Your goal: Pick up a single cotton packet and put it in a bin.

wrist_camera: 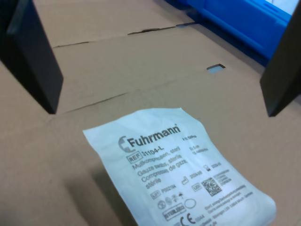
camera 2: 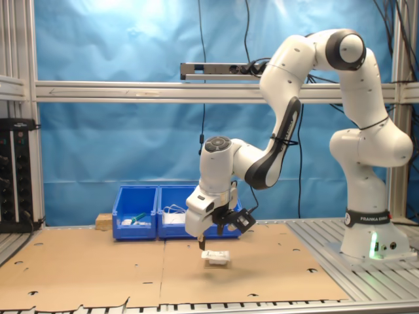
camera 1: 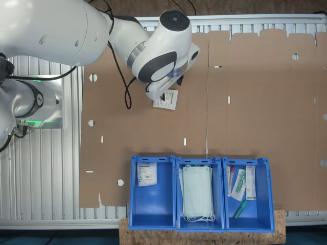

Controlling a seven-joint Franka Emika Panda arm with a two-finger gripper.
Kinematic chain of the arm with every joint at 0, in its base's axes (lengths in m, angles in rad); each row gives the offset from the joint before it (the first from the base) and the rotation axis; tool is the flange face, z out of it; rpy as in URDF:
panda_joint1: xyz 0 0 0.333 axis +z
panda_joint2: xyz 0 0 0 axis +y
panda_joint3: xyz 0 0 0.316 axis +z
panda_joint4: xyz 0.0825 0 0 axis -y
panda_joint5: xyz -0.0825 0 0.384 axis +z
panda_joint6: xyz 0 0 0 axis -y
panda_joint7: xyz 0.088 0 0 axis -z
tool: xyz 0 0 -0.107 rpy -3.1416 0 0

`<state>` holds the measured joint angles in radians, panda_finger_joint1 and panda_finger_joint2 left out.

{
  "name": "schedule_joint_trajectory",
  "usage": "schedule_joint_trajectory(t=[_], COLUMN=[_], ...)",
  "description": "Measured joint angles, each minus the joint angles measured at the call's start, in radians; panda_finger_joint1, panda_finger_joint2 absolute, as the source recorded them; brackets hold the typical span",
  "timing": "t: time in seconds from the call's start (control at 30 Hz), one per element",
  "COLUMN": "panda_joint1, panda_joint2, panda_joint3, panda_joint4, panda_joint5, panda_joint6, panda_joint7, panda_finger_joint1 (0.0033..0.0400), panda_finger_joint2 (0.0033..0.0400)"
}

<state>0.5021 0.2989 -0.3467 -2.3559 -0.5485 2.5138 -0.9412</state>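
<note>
Gripper (wrist_camera: 160,61) spread wide, holding nothing, poised just above the cardboard sheet (wrist_camera: 117,61). Cotton packet (wrist_camera: 181,167) flat on that sheet, just below and slightly ahead of the fingertips (wrist_camera: 37,70). Probably light, thin, floppy, slick-wrapped; best pinched across one raised edge, not the flat face.

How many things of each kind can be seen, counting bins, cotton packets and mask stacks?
Bins: 3
Cotton packets: 2, one on the cardboard, one in a bin
Mask stacks: 1
Total: 6
</note>
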Motion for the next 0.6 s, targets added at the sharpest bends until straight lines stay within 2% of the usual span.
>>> schedule_joint_trajectory(t=[0.6], panda_joint1=[-0.072], panda_joint2=[0.07], panda_joint3=[0.022], panda_joint4=[-0.004], panda_joint5=[0.0], panda_joint6=[0.081], panda_joint7=[0.0], panda_finger_joint1=[0.04], panda_finger_joint2=[0.04])
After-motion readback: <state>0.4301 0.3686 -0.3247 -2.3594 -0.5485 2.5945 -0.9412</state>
